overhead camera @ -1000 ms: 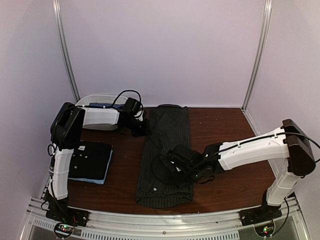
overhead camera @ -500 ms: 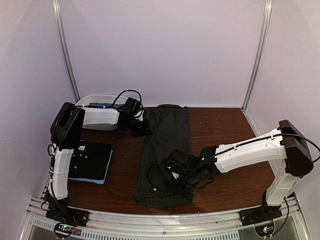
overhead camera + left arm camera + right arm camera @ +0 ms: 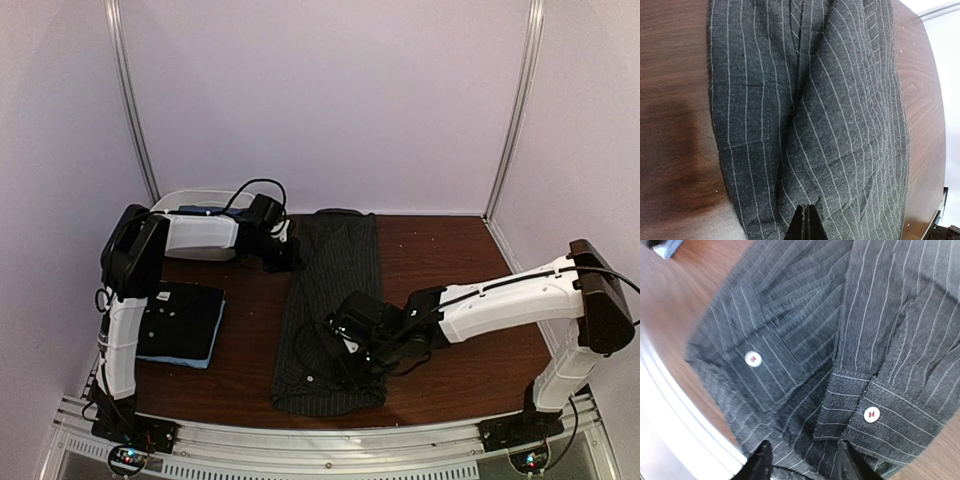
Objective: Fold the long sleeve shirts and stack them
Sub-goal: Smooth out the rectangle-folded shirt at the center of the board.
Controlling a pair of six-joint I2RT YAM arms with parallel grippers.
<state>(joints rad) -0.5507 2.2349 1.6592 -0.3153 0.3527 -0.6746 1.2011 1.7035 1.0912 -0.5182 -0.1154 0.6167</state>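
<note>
The dark charcoal pinstripe shirt (image 3: 335,290) lies folded into a long strip down the middle of the table. My left gripper (image 3: 287,256) is at the strip's far left edge. In the left wrist view it (image 3: 807,220) is shut, tips on the pinstripe cloth (image 3: 840,100), which puckers slightly there. My right gripper (image 3: 338,332) hovers over the strip's near part. In the right wrist view it (image 3: 805,465) is open above a buttoned cuff (image 3: 875,412) and the near hem. A folded black shirt (image 3: 185,312) lies on a light blue one (image 3: 205,358) at the left.
A white oval tub (image 3: 215,196) stands at the back left behind my left arm. The metal rail (image 3: 330,440) runs along the table's near edge, just below the shirt's hem; it also shows in the right wrist view (image 3: 670,405). Brown tabletop (image 3: 450,250) lies right of the shirt.
My right gripper has moved left and nearer along the pinstripe shirt toward its near hem. My left arm and the folded stack have not moved.
</note>
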